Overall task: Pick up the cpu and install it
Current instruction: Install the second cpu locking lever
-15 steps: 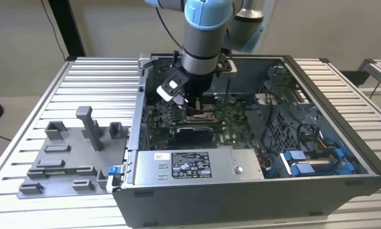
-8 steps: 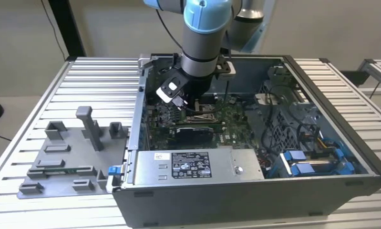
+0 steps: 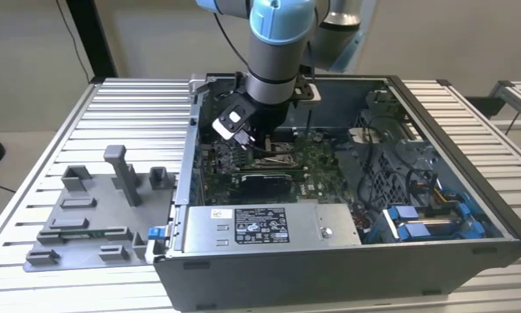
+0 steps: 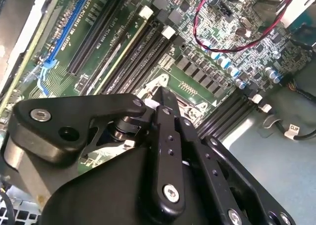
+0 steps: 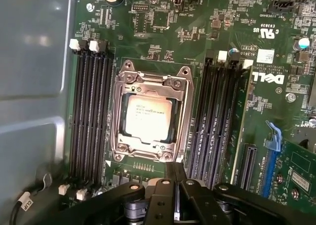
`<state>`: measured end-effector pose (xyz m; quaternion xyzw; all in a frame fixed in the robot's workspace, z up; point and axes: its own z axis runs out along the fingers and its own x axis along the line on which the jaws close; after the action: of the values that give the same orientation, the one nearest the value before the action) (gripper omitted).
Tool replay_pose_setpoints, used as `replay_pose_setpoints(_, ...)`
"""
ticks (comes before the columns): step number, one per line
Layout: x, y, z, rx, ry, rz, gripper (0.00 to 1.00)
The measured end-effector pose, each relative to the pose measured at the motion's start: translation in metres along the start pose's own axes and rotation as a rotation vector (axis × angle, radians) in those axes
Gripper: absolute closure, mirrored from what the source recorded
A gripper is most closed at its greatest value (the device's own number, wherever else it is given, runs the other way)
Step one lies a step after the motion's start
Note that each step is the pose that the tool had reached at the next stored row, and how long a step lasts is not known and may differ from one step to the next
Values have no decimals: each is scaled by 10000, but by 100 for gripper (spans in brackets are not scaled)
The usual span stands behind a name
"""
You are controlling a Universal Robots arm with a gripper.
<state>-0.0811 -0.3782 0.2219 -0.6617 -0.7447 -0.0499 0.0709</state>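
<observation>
I see open room above the socket frame (image 5: 150,118); memory slots (image 5: 89,111) flank it, apparently low enough to clear.

Exterior view looks down from afar; both wrist views (close) share motherboard (image 5: 163,42)

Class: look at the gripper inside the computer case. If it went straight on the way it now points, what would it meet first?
Most likely the motherboard at the edge of the socket frame, where the cpu lies. The gripper points down at the board; depth is unclear, so the exact spot is uncertain.
</observation>
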Motion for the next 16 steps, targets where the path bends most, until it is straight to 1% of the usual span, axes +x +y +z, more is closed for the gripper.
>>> replay_pose_setpoints(8, 17, -11, 17, 2, 0, 1, 100)
replay_pose_setpoints(16, 38, -57, 95, 3, -1, 1, 100)
